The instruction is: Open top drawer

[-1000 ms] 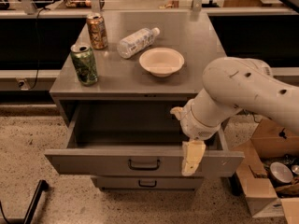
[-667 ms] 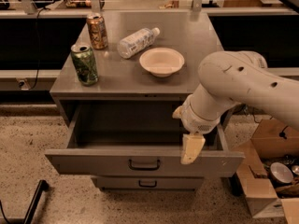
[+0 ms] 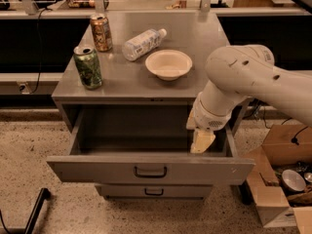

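Hanging in the right end of the pulled-out top drawer (image 3: 97, 169), the hand (image 3: 202, 143) points down just behind its front panel; it is about half open; whether closing or not, I cannot tell. Up-left of it, a bowl (image 3: 168, 64) sits on the worktop (image 3: 126, 81)

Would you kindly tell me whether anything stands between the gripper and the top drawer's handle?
The drawer's front panel does. The gripper hangs just inside the open top drawer at its right side, behind the front panel; the handle on that front is uncovered.
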### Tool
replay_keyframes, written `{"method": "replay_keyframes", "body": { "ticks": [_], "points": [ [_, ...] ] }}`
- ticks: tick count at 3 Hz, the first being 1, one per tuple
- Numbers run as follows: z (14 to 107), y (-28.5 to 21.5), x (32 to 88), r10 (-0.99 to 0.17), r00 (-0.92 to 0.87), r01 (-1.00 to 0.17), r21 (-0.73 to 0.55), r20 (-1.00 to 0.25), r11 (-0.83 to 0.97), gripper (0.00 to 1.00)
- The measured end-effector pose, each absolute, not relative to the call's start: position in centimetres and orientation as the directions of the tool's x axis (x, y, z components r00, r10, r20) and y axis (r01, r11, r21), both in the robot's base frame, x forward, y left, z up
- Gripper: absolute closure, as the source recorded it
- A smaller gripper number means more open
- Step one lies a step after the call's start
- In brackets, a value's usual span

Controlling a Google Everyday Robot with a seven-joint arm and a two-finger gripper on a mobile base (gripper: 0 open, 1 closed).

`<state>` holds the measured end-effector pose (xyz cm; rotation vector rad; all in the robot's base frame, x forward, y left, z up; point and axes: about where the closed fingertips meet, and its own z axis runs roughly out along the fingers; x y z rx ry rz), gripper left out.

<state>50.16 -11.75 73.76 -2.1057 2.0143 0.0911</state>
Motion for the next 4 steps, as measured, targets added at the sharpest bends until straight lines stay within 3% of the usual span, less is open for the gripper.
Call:
{"method": "replay_keyframes", "body": {
  "ticks": [1, 2, 3, 4],
  "points": [
    [72.7, -12.9, 50.8, -0.984, 0.021, -0.995, -0.103, -0.179, -0.002, 0.55],
    [71.1, -13.9, 51.4, -0.988, -0.018, -0.995, -0.092, -0.155, 0.032, 0.78],
    [69.4, -14.1, 52.1, -0.988, -0.036, -0.995, -0.087, -0.150, 0.050, 0.85],
    [66.6, -14.0, 52.1, -0.985, -0.057, -0.996, -0.060, -0.165, 0.068, 1.00]
  ]
}}
